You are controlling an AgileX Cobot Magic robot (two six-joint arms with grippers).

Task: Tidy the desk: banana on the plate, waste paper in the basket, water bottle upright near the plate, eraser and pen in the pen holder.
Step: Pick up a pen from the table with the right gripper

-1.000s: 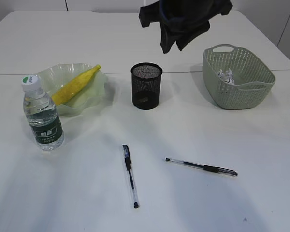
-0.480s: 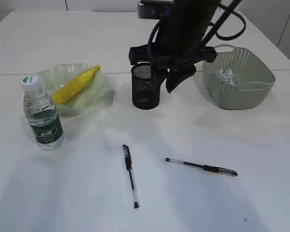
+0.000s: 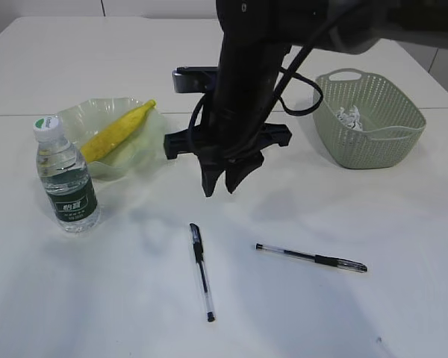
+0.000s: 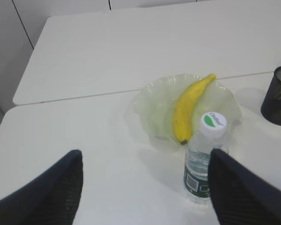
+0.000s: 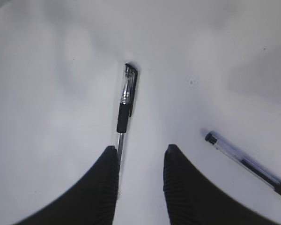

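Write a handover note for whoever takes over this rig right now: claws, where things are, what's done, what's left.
Right claw: partly open, empty, hanging above the left pen.
Left claw: wide open, empty, well away from the water bottle.
Done: banana lies on the plate; the bottle stands upright beside the plate; waste paper is in the basket.
Left: both pens lie flat on the desk, the second pen to the right of the first; both go in the pen holder.
The arm hides the holder in the exterior view, so the eraser cannot be confirmed.
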